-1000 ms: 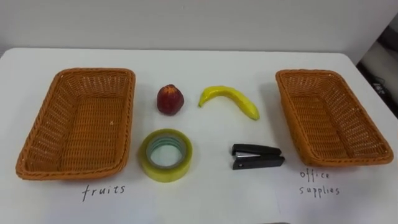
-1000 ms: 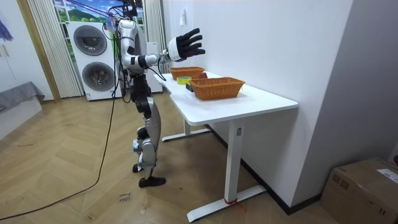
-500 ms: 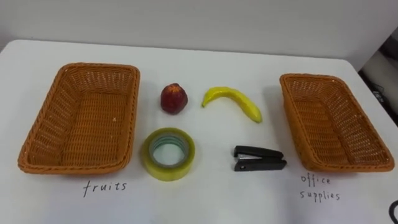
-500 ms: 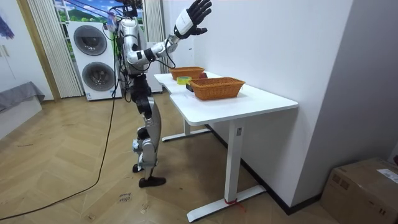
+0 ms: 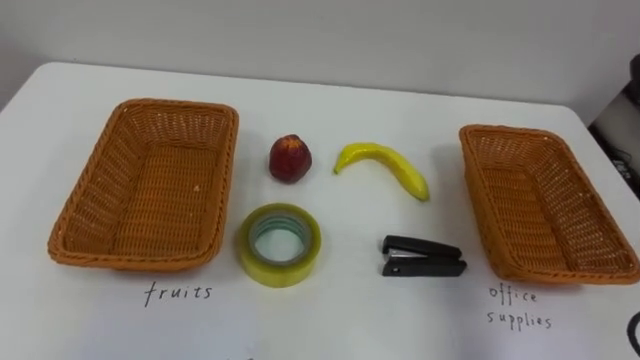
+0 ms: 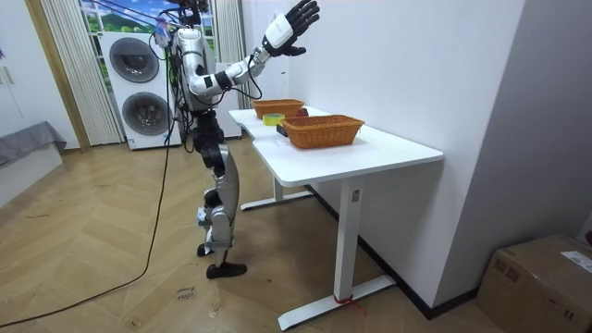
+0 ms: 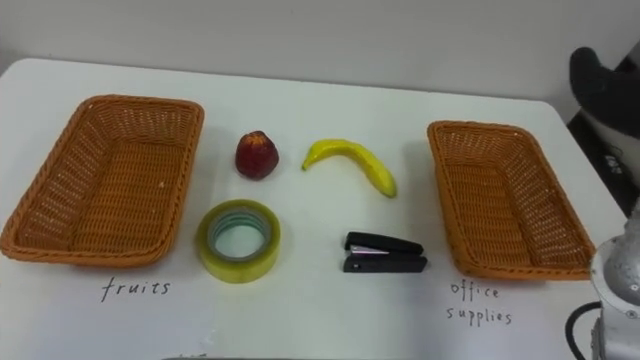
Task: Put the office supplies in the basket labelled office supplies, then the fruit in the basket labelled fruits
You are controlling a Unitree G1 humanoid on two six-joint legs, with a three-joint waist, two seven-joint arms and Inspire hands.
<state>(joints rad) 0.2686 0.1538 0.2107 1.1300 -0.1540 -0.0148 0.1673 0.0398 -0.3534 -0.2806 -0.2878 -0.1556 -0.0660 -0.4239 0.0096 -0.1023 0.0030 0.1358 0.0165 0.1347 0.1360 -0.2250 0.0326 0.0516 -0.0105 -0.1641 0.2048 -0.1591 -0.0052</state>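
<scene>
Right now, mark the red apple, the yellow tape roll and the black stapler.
red apple (image 5: 290, 160): left eye view, middle of its front face.
yellow tape roll (image 5: 278, 272): left eye view, near outer wall of the ring.
black stapler (image 5: 435, 258): left eye view, middle of its body.

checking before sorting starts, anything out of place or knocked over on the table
Nothing stands out: apple, banana, tape and stapler lie apart between the left basket and right basket, both empty. The right hand is raised high, open.
</scene>
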